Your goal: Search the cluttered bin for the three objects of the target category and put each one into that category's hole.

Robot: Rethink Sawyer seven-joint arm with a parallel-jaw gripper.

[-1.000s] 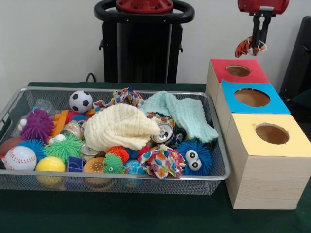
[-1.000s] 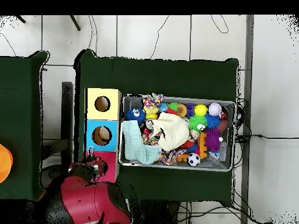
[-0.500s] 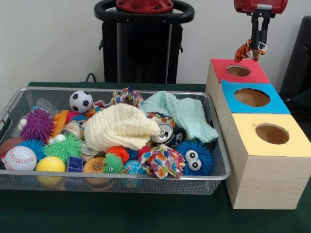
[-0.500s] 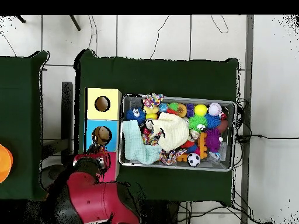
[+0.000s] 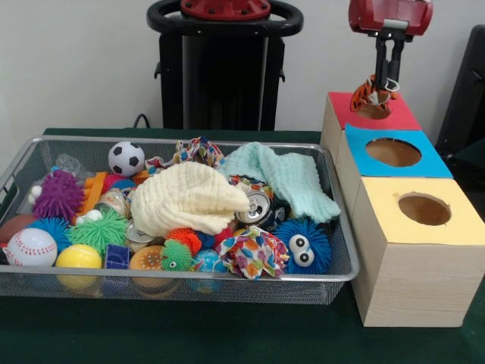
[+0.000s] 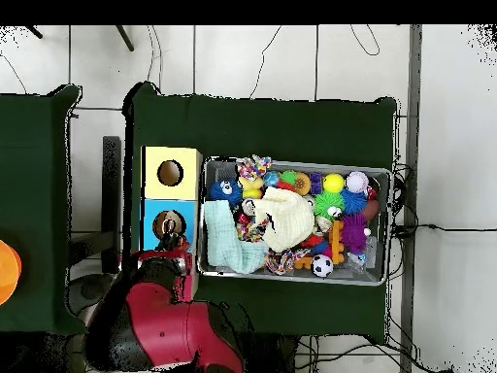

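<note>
The wire bin (image 5: 333,227) sits crammed with balls, cloths and cans, beside the row of three boxes: yellow (image 5: 447,243), blue (image 5: 432,163), red (image 5: 402,117). Over the blue box's hole (image 5: 373,111) hangs the gripper (image 5: 386,82), jaws pinching a small striped orange toy (image 5: 365,96) just above the opening

Place: I read this as a robotics lab.
Evidence: green-draped counter (image 5: 227,337), three colour-topped sorting boxes (image 5: 413,227), cables on tiled floor (image 6: 291,58).
</note>
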